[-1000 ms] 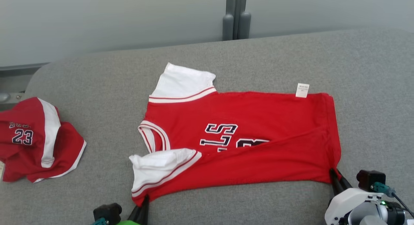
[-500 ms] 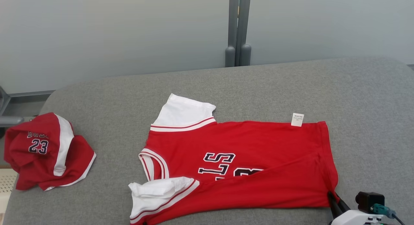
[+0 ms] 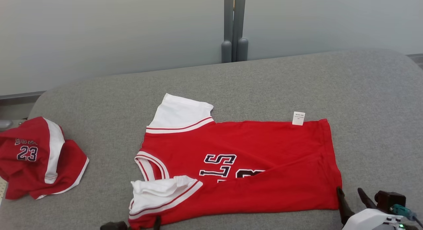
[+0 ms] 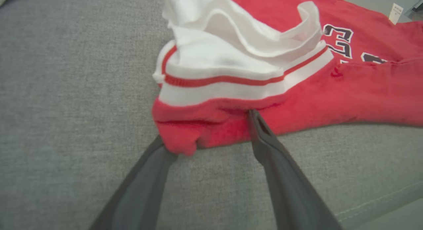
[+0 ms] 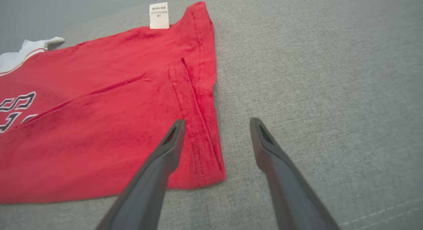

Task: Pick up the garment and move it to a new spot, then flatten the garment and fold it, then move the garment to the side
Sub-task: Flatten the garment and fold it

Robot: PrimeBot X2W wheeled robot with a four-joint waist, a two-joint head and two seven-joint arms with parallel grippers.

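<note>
Checking head view: grey padded surface (image 3: 297, 84), pale wall behind it, grey post (image 3: 234, 25) at the far edge. A crumpled red piece (image 3: 36, 157) marked "23" sits at the pad's left end, well apart from the garment (image 3: 238, 147). Garment lies mid-pad on the near side, neck to the left, hem to the right.

Versus a second ago: camera has shifted, so ignore the frame offset. Real change is the grippers: both were pinched shut on the near corners, now both have let go. Left gripper (image 3: 147, 223) shows one dark finger at the near left corner. Right gripper (image 3: 349, 190) has its fingers spread beside the near right corner. Fold is unchanged.

Garment: red jersey, white sleeves with red stripes, dark white-edged lettering. Near long edge is folded over the lower part of the lettering, near sleeve bunched on top. White label (image 3: 298, 118) sticks out at the far edge by the hem.

Left wrist view: jaws wide apart, gripping nothing. Red corner under the bunched sleeve sits between the fingers. It drapes over the tip of the view's left finger; the other tip touches the cloth's edge.

Right wrist view: jaws wide apart, nothing held. View's left finger is over the hem corner, the other over bare pad just beside it. Hem lies flat, stitching visible, fold crease running diagonally toward the lettering.
</note>
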